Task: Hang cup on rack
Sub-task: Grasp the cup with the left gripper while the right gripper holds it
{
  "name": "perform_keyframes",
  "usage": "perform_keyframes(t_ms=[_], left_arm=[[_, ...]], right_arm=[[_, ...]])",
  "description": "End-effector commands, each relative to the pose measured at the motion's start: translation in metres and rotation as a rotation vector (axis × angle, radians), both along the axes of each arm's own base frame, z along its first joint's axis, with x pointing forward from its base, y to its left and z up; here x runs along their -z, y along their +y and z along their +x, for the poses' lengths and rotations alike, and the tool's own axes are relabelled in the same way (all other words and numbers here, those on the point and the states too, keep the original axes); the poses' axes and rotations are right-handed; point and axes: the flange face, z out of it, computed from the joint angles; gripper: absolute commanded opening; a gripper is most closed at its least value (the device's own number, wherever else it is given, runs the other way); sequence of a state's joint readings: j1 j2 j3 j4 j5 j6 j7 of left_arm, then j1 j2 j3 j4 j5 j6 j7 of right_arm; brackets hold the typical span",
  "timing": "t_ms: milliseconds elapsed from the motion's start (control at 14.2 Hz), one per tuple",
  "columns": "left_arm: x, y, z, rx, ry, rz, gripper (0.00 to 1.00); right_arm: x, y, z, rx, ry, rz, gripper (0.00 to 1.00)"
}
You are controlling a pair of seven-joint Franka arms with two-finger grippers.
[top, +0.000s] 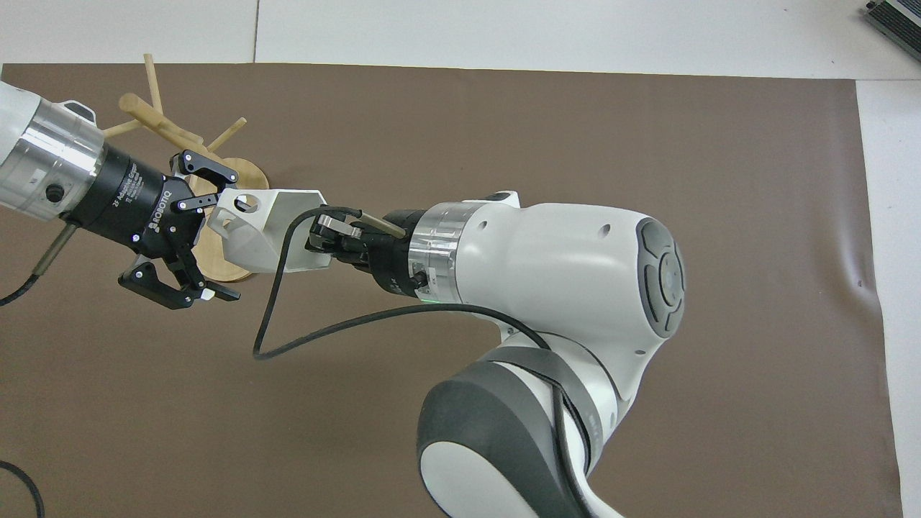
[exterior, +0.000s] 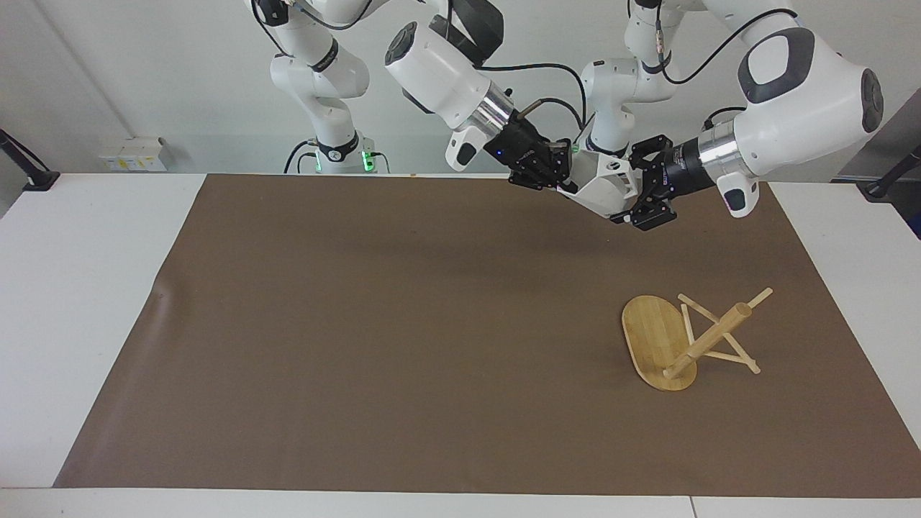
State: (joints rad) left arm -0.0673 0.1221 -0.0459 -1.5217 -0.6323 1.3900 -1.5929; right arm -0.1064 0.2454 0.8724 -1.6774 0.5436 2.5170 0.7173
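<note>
The cup (exterior: 603, 191) is being held in the air over the brown mat (exterior: 360, 345), at the left arm's end of the table, lying on its side with its long axis running from one gripper to the other. Its rim end is being clamped by the closed right gripper (exterior: 560, 180), and its pierced handle is being pointed toward the left gripper (exterior: 639, 196), whose fingers are being kept spread wide around the handle end. The rack (exterior: 683, 338) is standing upright on the mat below, its oval base lying flat and its post pointing up. "ROBOTIQ" is being shown on the left gripper's black body
</note>
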Motion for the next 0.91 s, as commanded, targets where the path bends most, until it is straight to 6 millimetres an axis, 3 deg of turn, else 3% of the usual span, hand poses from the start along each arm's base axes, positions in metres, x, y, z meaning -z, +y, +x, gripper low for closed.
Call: perform_keyframes(t_ms=[0,632,703,843], left_arm=[[-0.011,-0.001,-0.014,-0.002,0.012,-0.013,1.0],[-0.002,-0.002,-0.023,-0.025,0.011,-0.012,1.0],[-0.002,-0.002,-0.022,-0.026,0.009,-0.013,0.95],[-0.003,-0.002,-0.023,-0.024,0.005,-0.014,0.52]], right_arm=[[0.001,-0.002,0.002,0.029,0.015,0.027,0.0],[0.001,-0.002,0.002,0.029,0.015,0.027,0.0],[0.001,-0.002,0.002,0.029,0.015,0.027,0.0],[0.001,-0.001,0.001,0.026,0.016,0.027,0.0]])
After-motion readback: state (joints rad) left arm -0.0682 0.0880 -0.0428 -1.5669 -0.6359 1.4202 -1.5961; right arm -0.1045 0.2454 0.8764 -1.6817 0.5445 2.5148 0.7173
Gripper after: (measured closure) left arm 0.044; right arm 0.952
